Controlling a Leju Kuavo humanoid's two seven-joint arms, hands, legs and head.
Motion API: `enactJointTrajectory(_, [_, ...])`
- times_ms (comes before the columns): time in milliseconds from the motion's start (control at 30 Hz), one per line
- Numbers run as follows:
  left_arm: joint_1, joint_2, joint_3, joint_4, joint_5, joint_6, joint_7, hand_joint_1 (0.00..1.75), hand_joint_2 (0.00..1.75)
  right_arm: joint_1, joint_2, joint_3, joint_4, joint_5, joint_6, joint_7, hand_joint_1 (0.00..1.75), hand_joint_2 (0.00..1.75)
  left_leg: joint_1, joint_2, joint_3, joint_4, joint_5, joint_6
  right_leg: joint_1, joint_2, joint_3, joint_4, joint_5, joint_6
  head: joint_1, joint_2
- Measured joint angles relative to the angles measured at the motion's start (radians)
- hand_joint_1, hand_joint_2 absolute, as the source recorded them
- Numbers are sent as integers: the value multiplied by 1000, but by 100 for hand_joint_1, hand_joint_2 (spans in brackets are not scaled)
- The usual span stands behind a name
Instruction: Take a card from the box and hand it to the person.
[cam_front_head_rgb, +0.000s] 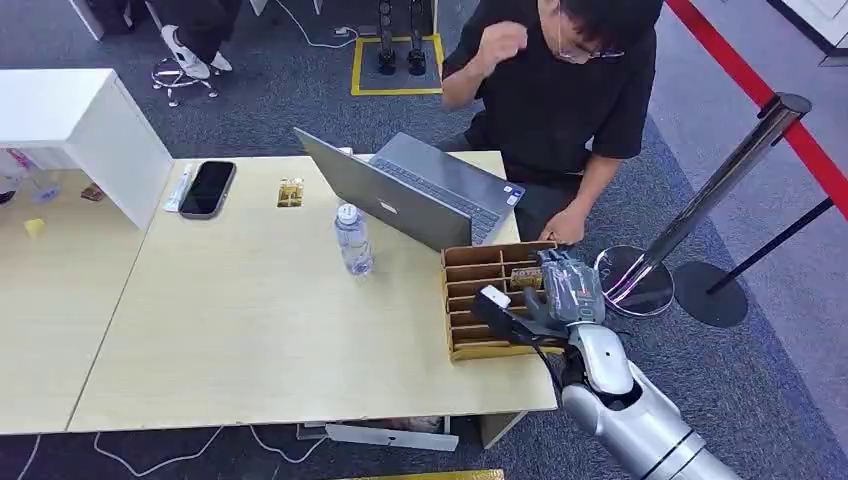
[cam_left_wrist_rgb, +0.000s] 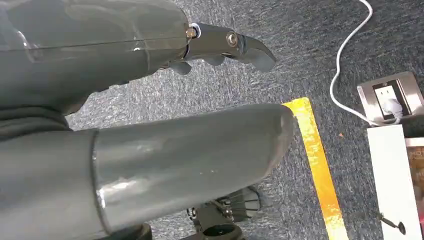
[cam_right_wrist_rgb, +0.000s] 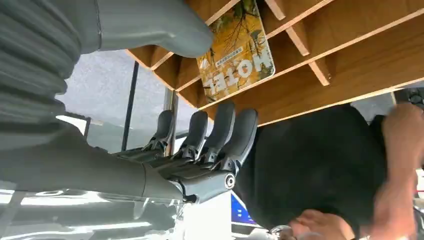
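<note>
Box: cardboard box (cam_front_head_rgb: 487, 303) with slotted compartments sat at the desk's (cam_front_head_rgb: 250, 330) right front corner, just in front of the laptop (cam_front_head_rgb: 400, 195).
Card: I saw a yellow card (cam_right_wrist_rgb: 235, 47) printed "HOTEL" lying in one compartment of the box, in the right wrist view; which compartment I could not tell.
Right hand: my right hand (cam_front_head_rgb: 568, 290) hovered at the box's right edge. Its fingers (cam_right_wrist_rgb: 220, 132) were stretched out side by side, the thumb apart from them, holding nothing; the card lay between thumb and fingers, untouched.
Left hand: my left hand (cam_left_wrist_rgb: 150, 115) hung over grey carpet, fingers straight and apart, empty.
Person: a person (cam_front_head_rgb: 560, 100) in black sat behind the desk, one hand (cam_front_head_rgb: 565, 225) resting near the box.
Desk: a water bottle (cam_front_head_rgb: 353, 238) and a phone (cam_front_head_rgb: 207, 188) stood well apart from the box.
</note>
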Motion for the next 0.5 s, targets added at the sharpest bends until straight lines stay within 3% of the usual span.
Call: enactJointTrajectory(500, [0,0,-1,0,0,0,0,0,0,-7,8,9,19,0,-2,4,101,175,0,0,0,0,0,0,0,0,0,0,0,0,0,0])
